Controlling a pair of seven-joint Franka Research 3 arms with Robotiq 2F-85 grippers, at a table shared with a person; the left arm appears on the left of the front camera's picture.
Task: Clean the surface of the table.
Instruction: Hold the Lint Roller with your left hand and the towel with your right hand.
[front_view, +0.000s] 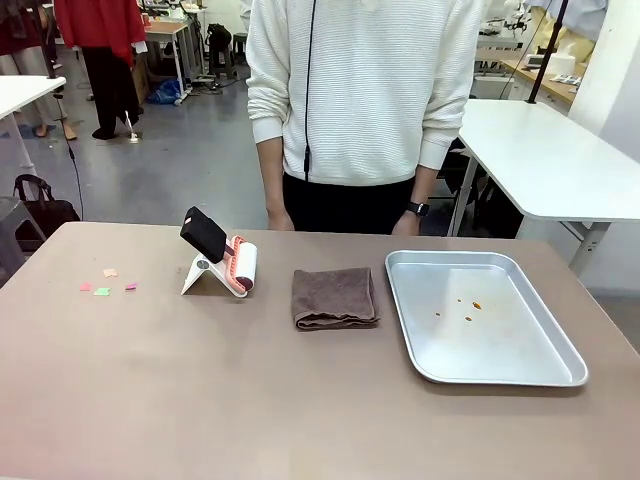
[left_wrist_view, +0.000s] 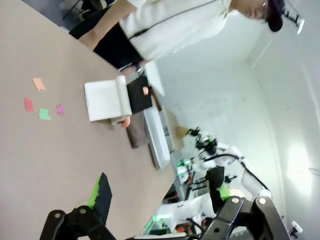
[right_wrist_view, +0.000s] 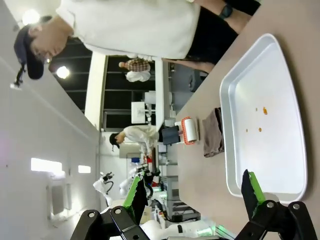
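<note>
Well, nearest first. L gripper (left_wrist_view: 160, 195) hangs over the table (left_wrist_view: 45, 165), fingers (left_wrist_view: 101, 192) spread wide, green pads out, nothing btwn them. R gripper (right_wrist_view: 193, 192) likewise: fingers (right_wrist_view: 250, 189) wide apart, empty, w/ the tray (right_wrist_view: 280, 150) lying ahead of them.

In the front view the table is the big matte brown-tan top running edge to edge. Taking 12 o'clk as the person's side, from table centre:
- The cloth (front_view: 335, 298), brown and folded flat, sits just toward 12.
- The tray, shallow silver, is at approx 2–3 o'clk, just beside the cloth but apart. It holds a few orange-brown crumbs (front_view: 468, 305) near its middle.
- The roller (front_view: 243, 265) is at approx 11 o'clk, resting on a white stand (front_view: 200, 275), w/ its black handle (front_view: 204, 233) tilted up toward 10.
- The scraps (front_view: 105, 282) are at approx 10 o'clk, near the L edge and apart from the stand. They are four small bits, pink, orange and green, lying flat.

Farthest, at 12 o'clk, a person (front_view: 365, 90) stands behind the far edge in a white top. Hands are low at the edge; can't tell if they touch it. There's a watch (front_view: 417, 209) on the wrist nearer the tray.
</note>
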